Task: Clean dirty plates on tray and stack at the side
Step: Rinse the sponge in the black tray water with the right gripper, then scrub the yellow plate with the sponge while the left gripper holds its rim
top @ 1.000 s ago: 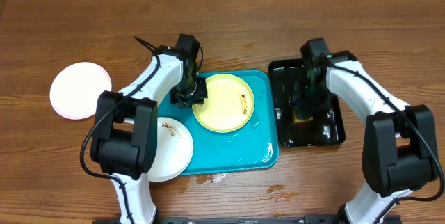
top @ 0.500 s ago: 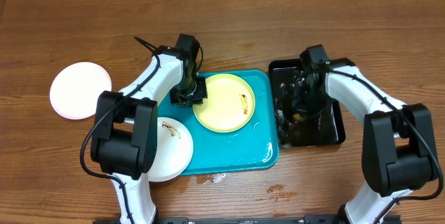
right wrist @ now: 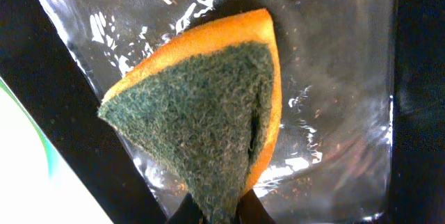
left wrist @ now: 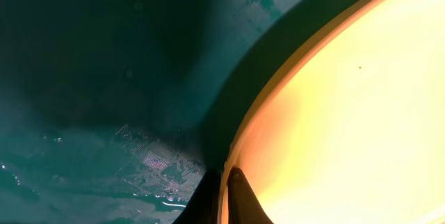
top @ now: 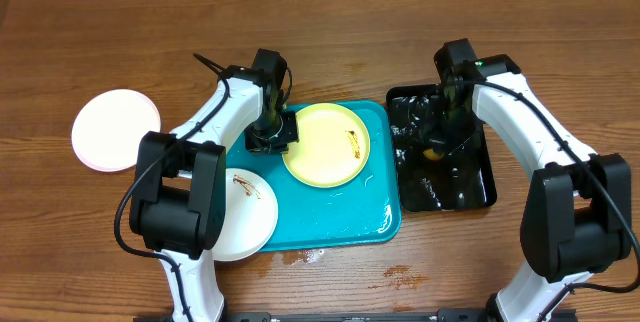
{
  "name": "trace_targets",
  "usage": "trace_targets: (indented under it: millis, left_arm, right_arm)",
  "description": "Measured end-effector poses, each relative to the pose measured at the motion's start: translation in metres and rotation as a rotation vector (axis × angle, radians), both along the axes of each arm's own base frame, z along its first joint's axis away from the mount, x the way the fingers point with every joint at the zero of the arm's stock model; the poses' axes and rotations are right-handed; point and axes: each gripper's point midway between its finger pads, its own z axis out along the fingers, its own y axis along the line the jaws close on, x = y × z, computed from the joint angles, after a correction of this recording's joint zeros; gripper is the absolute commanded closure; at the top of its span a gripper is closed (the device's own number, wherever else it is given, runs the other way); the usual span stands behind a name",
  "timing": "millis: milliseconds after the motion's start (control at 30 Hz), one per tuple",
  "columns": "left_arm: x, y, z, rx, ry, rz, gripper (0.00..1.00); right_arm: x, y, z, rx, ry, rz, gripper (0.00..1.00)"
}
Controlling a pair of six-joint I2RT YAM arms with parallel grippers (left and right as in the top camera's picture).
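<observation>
Three plates show around the turquoise tray (top: 345,224), which is wet and glossy. A pale yellow-green plate (top: 322,152) lies inside it toward the far side and carries a small brown smear right of its centre. A white plate (top: 250,224) with a thin brown smear overlaps the tray's near left corner, partly hidden under the left arm. A second white plate (top: 115,129) sits on the bare counter (top: 330,32) well left of the tray and looks clean. The left claw (top: 272,138) is closed on the yellow-green plate's left rim. In the wrist view its fingertips (left wrist: 236,200) pinch that rim, with wet tray floor beside them. Just right of the tray, touching or nearly touching its edge, stands a glossy black tray (top: 470,194) holding a film of water. Over it the right claw (top: 445,132) is clamped on an orange sponge (right wrist: 208,106) with a dark green scouring face, folded to a wedge. A small puddle (top: 305,256) lies on the counter at the tray's near edge. Beyond the tray's far edge the counter is open wood.
</observation>
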Motion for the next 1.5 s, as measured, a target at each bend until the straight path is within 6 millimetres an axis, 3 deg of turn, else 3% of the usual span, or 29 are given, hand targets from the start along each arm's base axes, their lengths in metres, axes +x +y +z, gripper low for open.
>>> trace_targets:
  millis: [167,267,733,1067,1167,1333,1500]
  left_arm:
    - [0.000,0.000,0.000,0.001,0.001,0.000,0.95]
    - [0.000,0.000,0.000,0.001,0.001,0.000,0.95]
    - [0.000,0.000,0.000,0.001,0.001,0.000,0.94]
    - [0.000,0.000,0.000,0.001,0.001,0.000,0.96]
    - [0.000,0.000,0.000,0.001,0.001,0.000,0.96]
    - [0.000,0.000,0.000,0.000,0.001,0.000,0.96]
    - [0.000,0.000,0.000,0.000,0.002,0.000,0.96]
  right_arm:
    - [-0.011,-0.002,0.000,-0.007,0.044,0.000,0.96]
    - [-0.006,-0.001,0.000,-0.004,0.024,0.000,0.96]
    - [-0.020,-0.003,0.001,-0.008,0.080,0.000,0.96]
    - [-0.009,0.003,0.001,0.023,0.038,0.000,0.96]
    - [-0.017,0.006,0.002,0.043,0.071,0.000,0.96]
    - [-0.015,0.022,0.004,0.135,0.065,0.026,0.96]
    - [0.000,0.055,0.013,0.323,0.008,0.051,0.96]
